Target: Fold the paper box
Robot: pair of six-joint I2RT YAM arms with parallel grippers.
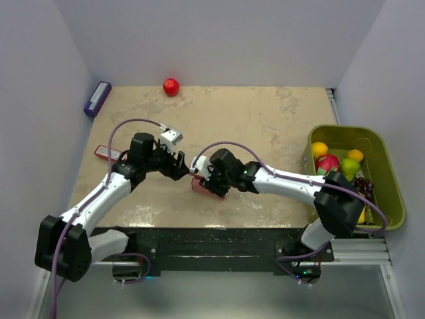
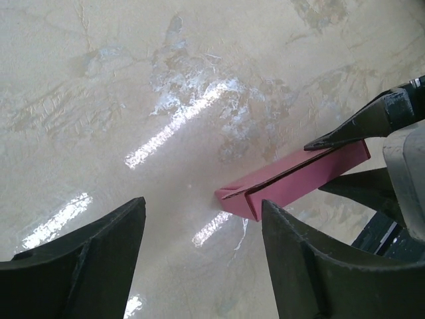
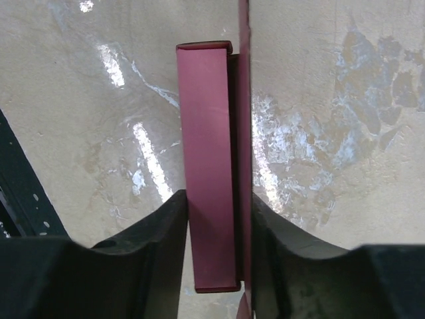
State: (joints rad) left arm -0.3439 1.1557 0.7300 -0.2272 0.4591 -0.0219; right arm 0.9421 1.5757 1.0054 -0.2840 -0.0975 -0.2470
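Paper box (image 3: 207, 133) is being gripped by the right hand (image 3: 219, 197): jaws partly closed, one finger being pressed against each long side. Box is being held as a narrow, partly folded strip, one flap standing along its side, near the middle of the counter (image 1: 265, 119), toward the near edge. Contact with the counter cannot be told. Left hand (image 2: 202, 207) is being held wide open and empty, fingertips just beside the box's free end. A red ball (image 1: 170, 86) and a purple box (image 1: 97, 98) are lying at the far edge, a red packet (image 1: 105, 152) at the left, a green bin (image 1: 388, 166) of fruit (image 1: 320, 149) at the right.
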